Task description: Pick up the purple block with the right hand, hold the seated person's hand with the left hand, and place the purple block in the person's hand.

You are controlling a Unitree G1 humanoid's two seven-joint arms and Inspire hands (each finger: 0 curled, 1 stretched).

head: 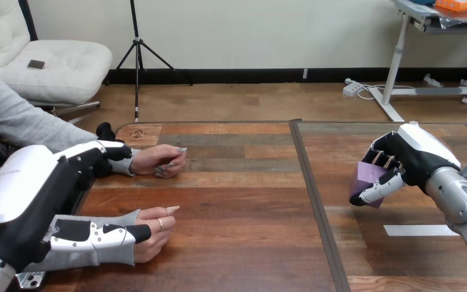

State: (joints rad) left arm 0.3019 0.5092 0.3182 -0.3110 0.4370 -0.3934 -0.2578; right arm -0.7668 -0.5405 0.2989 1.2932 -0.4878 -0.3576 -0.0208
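Head view: purple block [370, 175] inside R hand [416, 155], fingers curled round

Brown table [237, 201], purple block [370, 175], white tape [419, 230]

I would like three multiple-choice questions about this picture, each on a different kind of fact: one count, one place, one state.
1. How many of the person's hands rest on the table?
A. none
B. one
C. two

2. Where is the purple block?
A. in the robot's right hand
B. in the person's palm
C. at the table's far left corner

3. How are the fingers of the right hand?
A. straight and empty
B. curled round the purple block
C. pressed flat on the table

Answers:
1 C: one hand lies farther from the camera and one nearer, both at the view's left.
2 A: the block sits between this hand's thumb and fingers, at the view's right.
3 B: the thumb crosses the front of the block and the fingers close over its top.
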